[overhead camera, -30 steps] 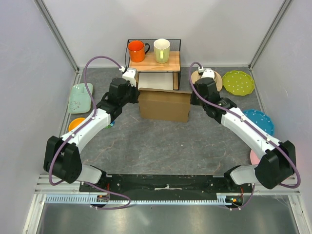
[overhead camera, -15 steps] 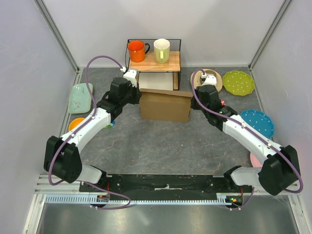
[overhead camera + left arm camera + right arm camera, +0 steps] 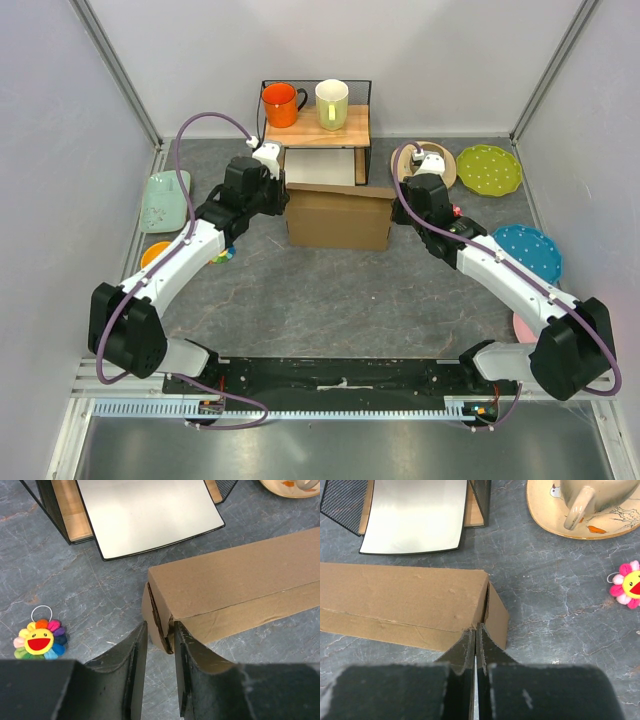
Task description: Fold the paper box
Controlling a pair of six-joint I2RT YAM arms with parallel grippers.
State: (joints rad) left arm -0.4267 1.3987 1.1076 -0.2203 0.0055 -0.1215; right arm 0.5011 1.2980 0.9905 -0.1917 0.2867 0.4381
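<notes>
- Grey marbled tabletop (image 3: 330,300) is carrying the paper box (image 3: 338,215), which is standing upright (end flaps not yet tucked in) in the middle, just in front of the wire shelf (image 3: 300,135).
- Left gripper (image 3: 159,637) is hovering at the box's left end. Its jaws are standing a little apart, with the edge of the end flap between the tips, and neither finger is clearly pressing on it.
- Right gripper (image 3: 475,642) is resting its tips against the box's right front corner, jaws pressed fully together and gripping nothing.
- White tray (image 3: 150,515) is lying under the shelf, behind the box.
- Rainbow flower keyring (image 3: 39,639) is lying left of the box, while a pink flower keyring (image 3: 627,585) is lying to its right, near the beige saucer (image 3: 542,510).
</notes>
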